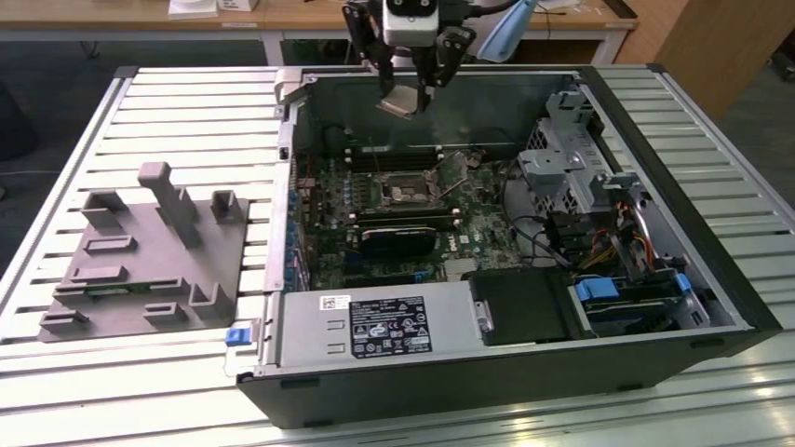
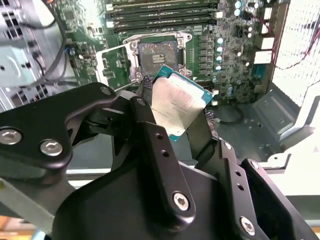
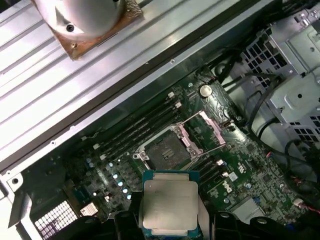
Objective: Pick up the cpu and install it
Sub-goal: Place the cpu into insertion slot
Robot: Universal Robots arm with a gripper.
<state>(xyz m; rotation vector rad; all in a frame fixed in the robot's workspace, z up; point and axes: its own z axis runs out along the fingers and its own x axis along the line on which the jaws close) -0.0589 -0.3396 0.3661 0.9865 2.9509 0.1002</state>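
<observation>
My gripper [image 1: 407,93] hangs above the back of the open computer case [image 1: 695,279], shut on the cpu [image 1: 399,103]. In both wrist views the cpu [image 2: 177,102] [image 3: 169,202] is a small square chip with a dull silver top and a green edge, held tilted between the two black fingers [image 2: 145,115]. Below and ahead of it lies the motherboard socket [image 2: 157,54] [image 3: 164,153], bare and dark inside, with its metal frame [image 2: 113,62] [image 3: 214,126] swung up and open. In the exterior view the socket [image 1: 405,193] sits lower than the gripper, toward the case's middle.
Long black memory slots [image 3: 135,131] run beside the socket. A drive cage [image 1: 565,163] and cables [image 1: 621,242] fill the exterior view's right of the case; a power supply [image 1: 372,326] sits at the front. A grey plastic fixture [image 1: 143,251] stands on the slatted table [image 1: 186,112]. A round metal cooler [image 3: 82,20] lies outside the case.
</observation>
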